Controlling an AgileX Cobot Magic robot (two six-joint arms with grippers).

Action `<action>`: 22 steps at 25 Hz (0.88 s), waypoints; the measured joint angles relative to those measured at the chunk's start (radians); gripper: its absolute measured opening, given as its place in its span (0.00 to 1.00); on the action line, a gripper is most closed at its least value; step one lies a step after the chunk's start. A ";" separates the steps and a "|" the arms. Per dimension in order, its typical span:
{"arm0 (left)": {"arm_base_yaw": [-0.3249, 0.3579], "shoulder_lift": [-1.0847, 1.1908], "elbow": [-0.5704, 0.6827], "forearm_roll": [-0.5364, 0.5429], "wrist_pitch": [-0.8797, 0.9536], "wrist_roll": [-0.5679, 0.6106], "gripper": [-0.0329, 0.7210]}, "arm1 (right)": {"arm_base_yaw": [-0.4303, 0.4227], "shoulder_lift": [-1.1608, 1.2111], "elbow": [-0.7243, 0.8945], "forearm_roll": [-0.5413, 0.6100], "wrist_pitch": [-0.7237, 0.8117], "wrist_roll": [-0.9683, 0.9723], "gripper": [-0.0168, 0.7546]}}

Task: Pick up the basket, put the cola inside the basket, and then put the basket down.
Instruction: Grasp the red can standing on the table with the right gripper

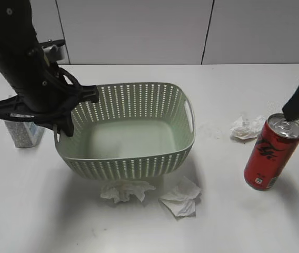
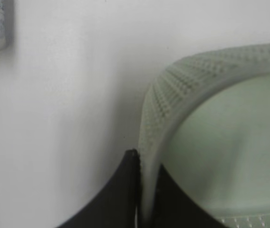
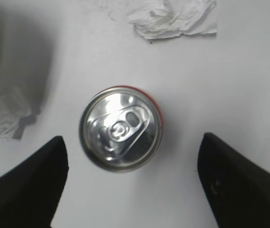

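Exterior view: left gripper [image 1: 65, 124] holds the left rim of the pale sage-green slotted plastic basket [image 1: 139, 132], apparently lifted off the white desk [image 1: 33, 211]; tall slim red cola can [image 1: 272, 153] stands upright, well right, not yet loaded.
Left wrist view: fingers [image 2: 130, 190] clamped on the basket wall.
Right wrist view: right gripper [image 3: 130, 187] spread wide around the can's silver top; grasp, loading and set-down remain.

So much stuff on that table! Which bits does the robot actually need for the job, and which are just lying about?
Needed:
basket, held at its rim by the left tool
cola, standing under the open right tool

Lying about:
carton
tissue by the cola
two tissues in front of the basket
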 joint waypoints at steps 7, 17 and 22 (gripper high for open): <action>0.000 0.000 0.000 0.001 -0.001 0.000 0.04 | 0.027 0.156 -0.049 -0.033 -0.032 0.062 0.88; 0.000 0.000 0.000 0.002 -0.005 0.001 0.04 | 0.029 0.293 -0.049 -0.016 0.006 0.070 0.88; 0.000 0.000 0.000 0.003 -0.009 0.002 0.04 | 0.030 0.306 -0.049 -0.009 0.013 0.078 0.76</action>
